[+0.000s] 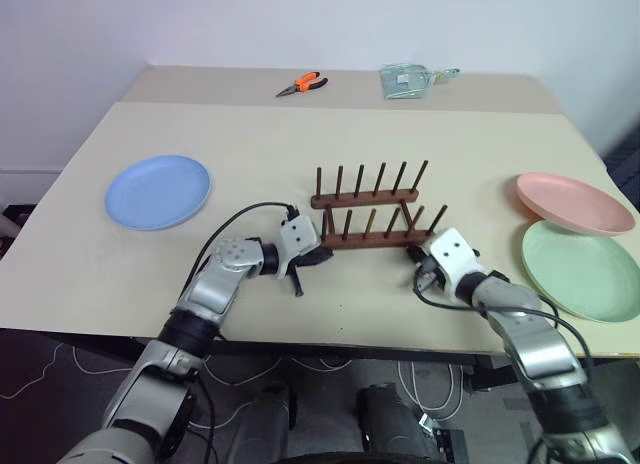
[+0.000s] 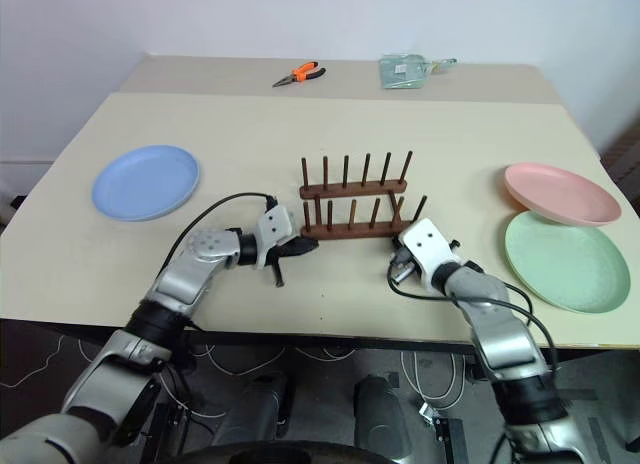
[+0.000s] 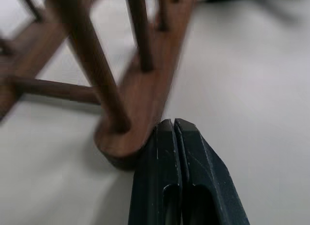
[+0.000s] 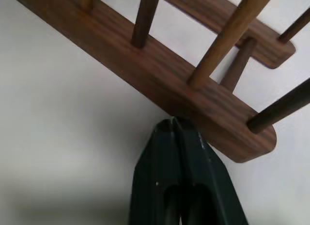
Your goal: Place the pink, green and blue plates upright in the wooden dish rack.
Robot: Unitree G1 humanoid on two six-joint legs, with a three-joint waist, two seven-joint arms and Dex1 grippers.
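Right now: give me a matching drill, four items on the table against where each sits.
Items:
1. blue plate
2. pink plate
3. rack
4. pliers

Places:
A. far edge of the table
B. middle, between the two shut grippers
C. left side, lying flat alone
D. right side, its edge over the green plate

Pairs: 1-C, 2-D, 3-B, 4-A

Dish rack [image 1: 368,212] mid-table, one plate [image 1: 158,191] far left, two plates [image 1: 575,202] [image 1: 582,268] overlapping far right — pliers [image 1: 302,83] behind.
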